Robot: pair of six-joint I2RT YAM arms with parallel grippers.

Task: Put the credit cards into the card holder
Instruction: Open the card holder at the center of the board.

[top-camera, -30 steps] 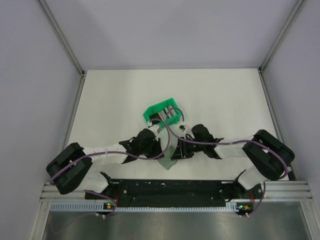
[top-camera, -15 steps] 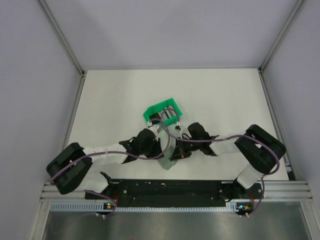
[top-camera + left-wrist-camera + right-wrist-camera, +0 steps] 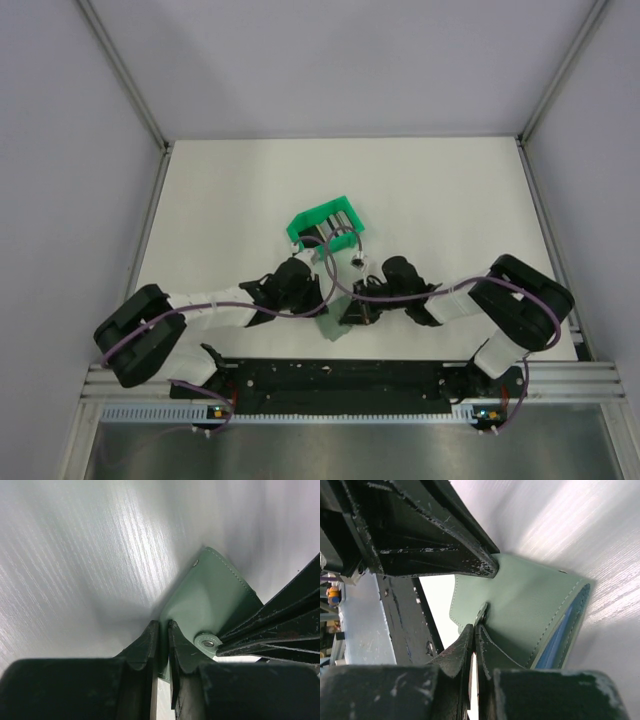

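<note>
Your left tool (image 3: 161, 630) is clamped on one edge of the wallet (image 3: 212, 592), and your right tool (image 3: 475, 631) pinches a flap on its other side. The wallet is between both tools, near the worktop's (image 3: 200, 200) front edge, close to the green bin (image 3: 325, 222).

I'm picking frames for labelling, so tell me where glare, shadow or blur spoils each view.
Top external: even light, sharp, though the card holder is mostly hidden. Left wrist: streaky glare on the table, the left gripper dark and soft. Right wrist: similar glare upper right, the right gripper nearly black and blurred, the card holder crisp.
</note>
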